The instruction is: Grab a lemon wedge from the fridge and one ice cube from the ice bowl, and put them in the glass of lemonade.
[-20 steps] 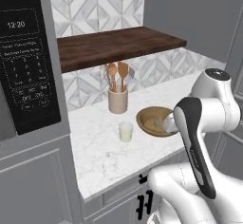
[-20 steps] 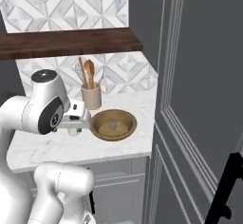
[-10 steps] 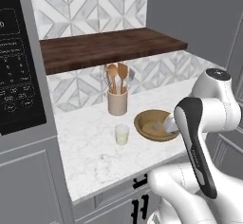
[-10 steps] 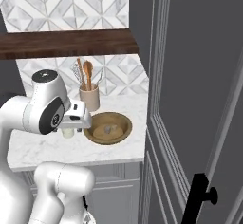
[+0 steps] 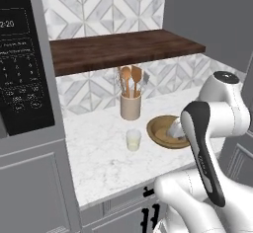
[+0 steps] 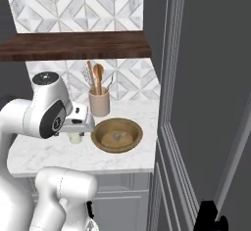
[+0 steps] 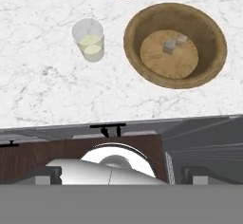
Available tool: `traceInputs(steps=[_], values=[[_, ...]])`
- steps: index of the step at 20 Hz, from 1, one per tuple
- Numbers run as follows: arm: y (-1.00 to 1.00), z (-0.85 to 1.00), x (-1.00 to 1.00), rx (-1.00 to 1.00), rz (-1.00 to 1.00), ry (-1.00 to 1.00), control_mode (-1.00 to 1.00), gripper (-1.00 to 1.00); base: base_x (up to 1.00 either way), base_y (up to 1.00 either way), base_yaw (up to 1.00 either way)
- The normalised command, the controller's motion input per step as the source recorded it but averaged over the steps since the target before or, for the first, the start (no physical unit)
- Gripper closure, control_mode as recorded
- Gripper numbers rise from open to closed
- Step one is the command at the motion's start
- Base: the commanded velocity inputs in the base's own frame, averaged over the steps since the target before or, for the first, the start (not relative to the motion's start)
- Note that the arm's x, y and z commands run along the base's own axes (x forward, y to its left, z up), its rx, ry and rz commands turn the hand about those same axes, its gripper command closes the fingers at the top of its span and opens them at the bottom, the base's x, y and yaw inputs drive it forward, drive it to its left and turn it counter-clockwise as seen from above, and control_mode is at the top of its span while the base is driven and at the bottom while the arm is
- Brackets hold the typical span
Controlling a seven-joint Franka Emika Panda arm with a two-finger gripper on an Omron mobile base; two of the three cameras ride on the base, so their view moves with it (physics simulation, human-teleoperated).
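Fig.: my view w/ arm folded over the table [image 5: 99,163]. Elbow bent sharply, white forearm & dark joint up front in left base view, hand pointing down at the marble, near the front edge. In right base view the hand [image 6: 78,124] sits just left of the bowl [image 6: 117,135], w/ the glass [image 6: 75,137] partly hidden below it.

Fingers: tips visible at the bottom of hand view, left and right; spread fully, released, nothing held.

Bowl [image 7: 175,44]: wood-look, on the table, right of the glass [image 7: 89,39] in hand view; the two are near but apart. Two pale ice cubes [image 7: 172,44] lie on its flat bottom, side by side, approx. touching.

Glass [image 5: 133,140]: upright, pale yellow liquid low inside.

Crock [image 5: 131,105] w/ wooden spoons stands behind the glass, by the tiled wall, under a dark wood shelf [image 5: 123,49].

Fridge [image 6: 206,93]: dark door surface at right in right base view. Lemon wedge: can't tell where.
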Motion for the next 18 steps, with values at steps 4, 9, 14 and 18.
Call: traceInputs(steps=[4,9,14,18], values=[[0.0,0.0,0.0,0.0,0.0,0.0,1.0,-1.0,0.27,0.0,0.13],[0.0,-0.01,0.25,0.0,0.02,0.0,-1.0,-1.0,0.0,0.0,0.0],[-0.21,-0.13,0.25,0.0,-0.05,-0.03,-1.0,-1.0,0.0,0.0,0.0],[-0.27,-0.23,0.46,0.0,-0.11,-0.01,-1.0,-1.0,0.0,0.0,0.0]])
